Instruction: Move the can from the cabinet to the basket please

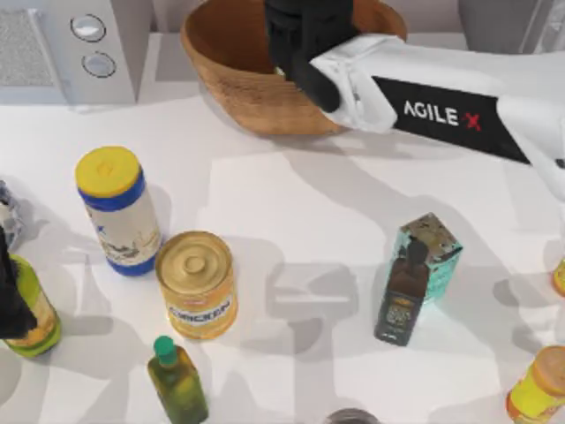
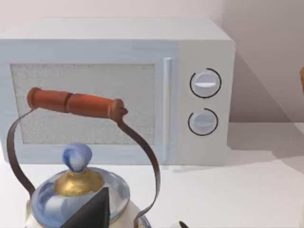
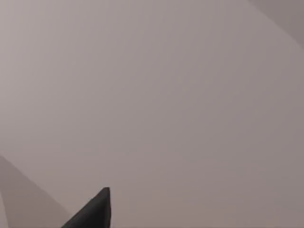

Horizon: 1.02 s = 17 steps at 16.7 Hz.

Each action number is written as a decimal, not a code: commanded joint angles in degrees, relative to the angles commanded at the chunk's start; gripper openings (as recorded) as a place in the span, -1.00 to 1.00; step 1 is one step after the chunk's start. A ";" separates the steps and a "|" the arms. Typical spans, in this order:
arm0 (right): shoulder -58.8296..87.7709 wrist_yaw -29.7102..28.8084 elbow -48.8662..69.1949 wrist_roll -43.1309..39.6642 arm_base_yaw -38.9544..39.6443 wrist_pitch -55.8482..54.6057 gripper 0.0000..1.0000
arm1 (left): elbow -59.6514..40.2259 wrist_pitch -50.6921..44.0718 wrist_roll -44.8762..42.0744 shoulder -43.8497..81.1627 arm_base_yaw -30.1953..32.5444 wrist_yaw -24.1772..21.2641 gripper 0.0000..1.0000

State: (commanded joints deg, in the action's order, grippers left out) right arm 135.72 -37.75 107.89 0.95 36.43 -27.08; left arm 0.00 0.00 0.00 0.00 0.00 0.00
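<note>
While the left arm sits parked at the table's left edge:
Right gripper (image 1: 296, 44): over the basket (image 1: 229, 79); jaw state cannot be told.
Cabinet (image 1: 512, 22): at top right.

Basket (image 1: 231, 84): tan-brown woven wicker, bowl-shaped, seen upright at the table's far edge near the middle, just right of the white microwave. Smooth brown inner wall noted; the right part of the bowl is covered from above. Cabinet (image 1: 490, 22): grey box, cut off at the top right corner, well right of the basket. Can: not made out.
</note>
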 joint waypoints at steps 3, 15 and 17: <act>-3.52 1.07 -2.45 -0.01 -1.01 0.64 1.00 | 0.00 0.00 0.00 0.00 0.00 0.00 1.00; -65.95 16.70 -49.02 -0.27 -16.65 11.43 1.00 | 0.00 0.00 0.00 0.00 0.00 0.00 1.00; -80.48 20.38 -59.86 -0.31 -20.28 13.99 1.00 | 0.00 0.00 0.00 0.00 0.00 0.00 1.00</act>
State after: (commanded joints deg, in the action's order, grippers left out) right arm 55.24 -17.37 48.03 0.64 16.15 -13.09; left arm 0.00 0.00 0.00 0.00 0.00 0.00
